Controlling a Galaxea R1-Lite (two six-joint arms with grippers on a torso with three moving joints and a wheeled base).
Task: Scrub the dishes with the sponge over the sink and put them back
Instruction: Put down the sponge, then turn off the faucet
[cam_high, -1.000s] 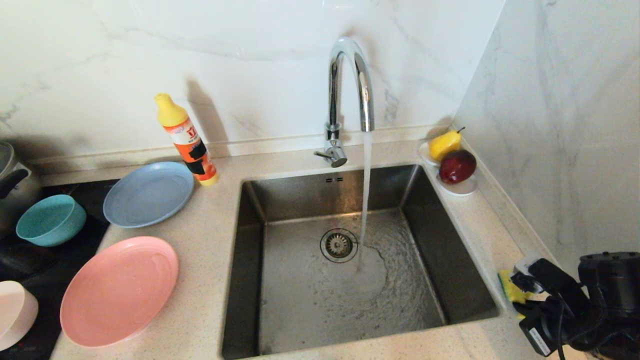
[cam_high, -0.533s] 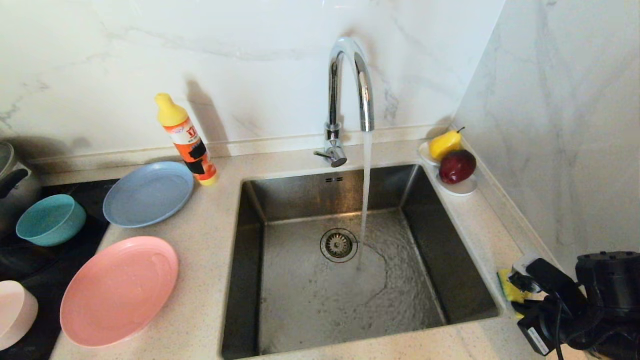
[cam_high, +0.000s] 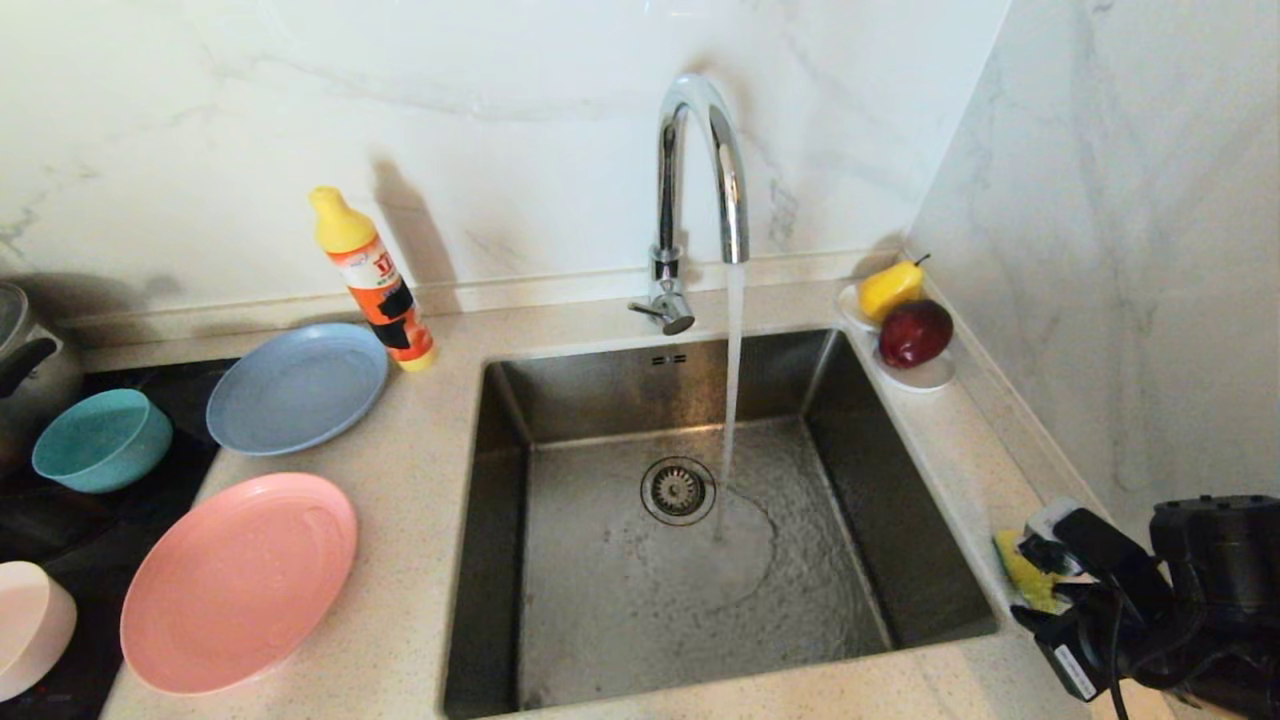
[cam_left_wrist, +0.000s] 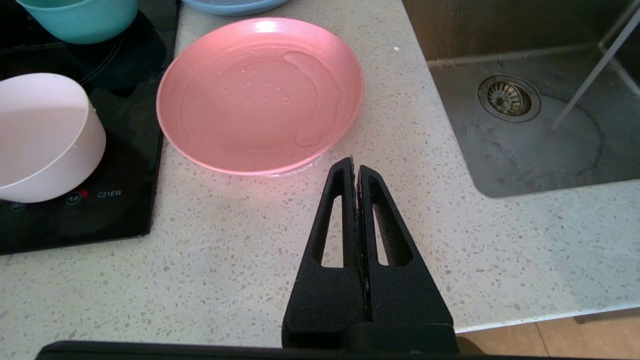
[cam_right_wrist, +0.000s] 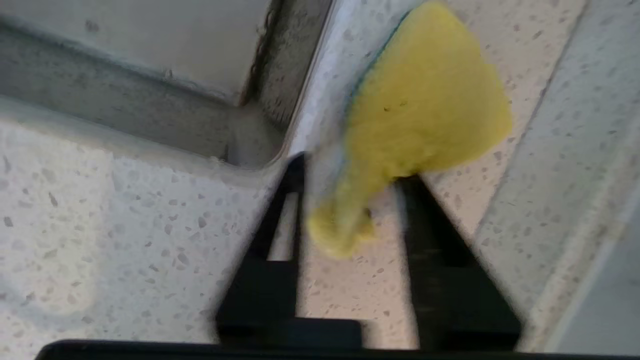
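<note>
The right gripper (cam_right_wrist: 350, 175) is at the near right corner of the sink (cam_high: 500, 560), low over the counter (cam_high: 420, 520). Its fingers stand apart, and the yellow sponge (cam_right_wrist: 420, 115) lies between them, with its narrow end inside the gap and its wide part past the fingertips. Whether the fingers press on it, I cannot tell. In the head view the sponge (cam_high: 1022, 575) shows on the counter strip between the sink and the right wall.

The left gripper (cam_left_wrist: 356, 172) is closed, with nothing in it, and hangs over the counter just beside the near rim of the pink plate (cam_left_wrist: 260, 95). Some water lies on this plate. The pink-white bowl (cam_left_wrist: 42, 135) and the teal bowl (cam_high: 100, 438) stand on a black cooktop (cam_left_wrist: 75, 220); the print "C21EW" can be read there. The blue plate (cam_high: 297, 387) is behind the pink one.

An orange bottle (cam_high: 372, 278) with a yellow cap stands at the wall; its label is too small to read. Water runs from the tap (cam_high: 700, 180) into the sink near the drain (cam_high: 678, 490). The counter is pale speckled stone, and the walls are white marble.
</note>
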